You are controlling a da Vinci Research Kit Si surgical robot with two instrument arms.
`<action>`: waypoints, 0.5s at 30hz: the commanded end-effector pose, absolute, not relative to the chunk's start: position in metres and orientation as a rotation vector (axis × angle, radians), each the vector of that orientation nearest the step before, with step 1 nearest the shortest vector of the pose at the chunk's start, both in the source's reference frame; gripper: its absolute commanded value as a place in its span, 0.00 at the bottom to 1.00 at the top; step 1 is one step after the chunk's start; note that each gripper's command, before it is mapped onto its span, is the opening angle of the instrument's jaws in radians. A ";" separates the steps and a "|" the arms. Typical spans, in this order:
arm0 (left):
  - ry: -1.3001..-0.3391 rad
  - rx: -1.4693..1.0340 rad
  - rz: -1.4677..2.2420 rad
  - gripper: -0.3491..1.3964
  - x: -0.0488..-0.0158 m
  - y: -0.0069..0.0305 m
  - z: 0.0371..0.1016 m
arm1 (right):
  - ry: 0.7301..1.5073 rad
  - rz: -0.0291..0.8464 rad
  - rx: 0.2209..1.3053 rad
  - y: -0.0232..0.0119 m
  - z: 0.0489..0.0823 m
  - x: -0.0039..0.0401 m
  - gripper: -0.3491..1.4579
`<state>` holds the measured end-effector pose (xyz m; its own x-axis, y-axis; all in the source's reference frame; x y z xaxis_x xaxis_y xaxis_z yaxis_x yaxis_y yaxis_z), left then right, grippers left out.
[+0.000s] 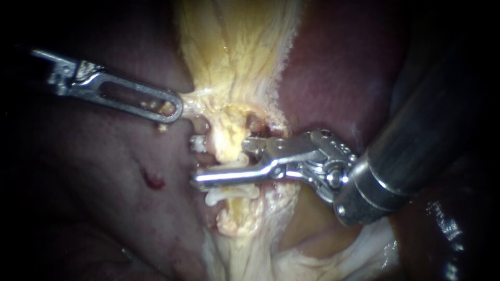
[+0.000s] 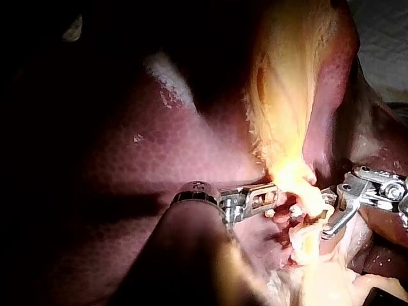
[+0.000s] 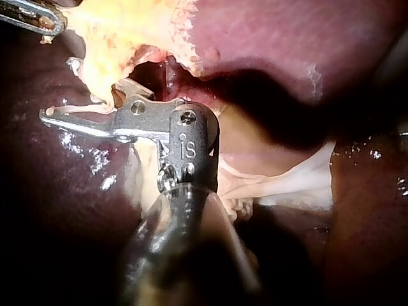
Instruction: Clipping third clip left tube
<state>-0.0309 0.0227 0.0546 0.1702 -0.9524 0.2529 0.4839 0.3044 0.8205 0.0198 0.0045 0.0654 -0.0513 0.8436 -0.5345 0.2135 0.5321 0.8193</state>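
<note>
A pale yellow tube (image 1: 226, 150) runs down from the fatty tissue (image 1: 234, 47) between the liver lobes. My right instrument (image 1: 197, 161) comes in from the right with its two jaws apart, one on each side of this tube; the upper jaw is partly hidden behind it. A white clip (image 1: 232, 195) sits across the tube just below the lower jaw. My left instrument (image 1: 174, 110), with a slotted jaw, is shut on the edge of the fatty tissue at the upper left. The left wrist view shows both instruments, the left (image 2: 271, 194) and the right (image 2: 328, 220), at the strand.
Dark red liver (image 1: 104, 208) fills the left side, with a small red nick (image 1: 153, 181) in its surface. Another lobe (image 1: 338, 73) lies at the upper right. The right instrument's thick shaft (image 1: 416, 151) crosses the right side. White membrane (image 1: 323, 260) lies below.
</note>
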 end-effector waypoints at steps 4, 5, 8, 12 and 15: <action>-0.876 0.661 -1.133 0.00 -0.0309 0.0227 0.0546 | 1.572 0.658 0.928 0.0041 0.0658 0.0195 0.46; -0.876 0.661 -1.133 0.00 -0.0309 0.0227 0.0546 | 1.571 0.660 0.927 0.0041 0.0659 0.0194 0.46; -0.876 0.661 -1.133 0.00 -0.0309 0.0227 0.0546 | 1.578 0.590 0.974 0.0041 0.0660 0.0192 0.45; -0.876 0.661 -1.133 0.00 -0.0309 0.0227 0.0546 | 1.582 0.543 1.004 0.0041 0.0662 0.0190 0.45; -0.876 0.661 -1.133 0.00 -0.0309 0.0227 0.0546 | 1.586 0.493 1.036 0.0040 0.0663 0.0190 0.44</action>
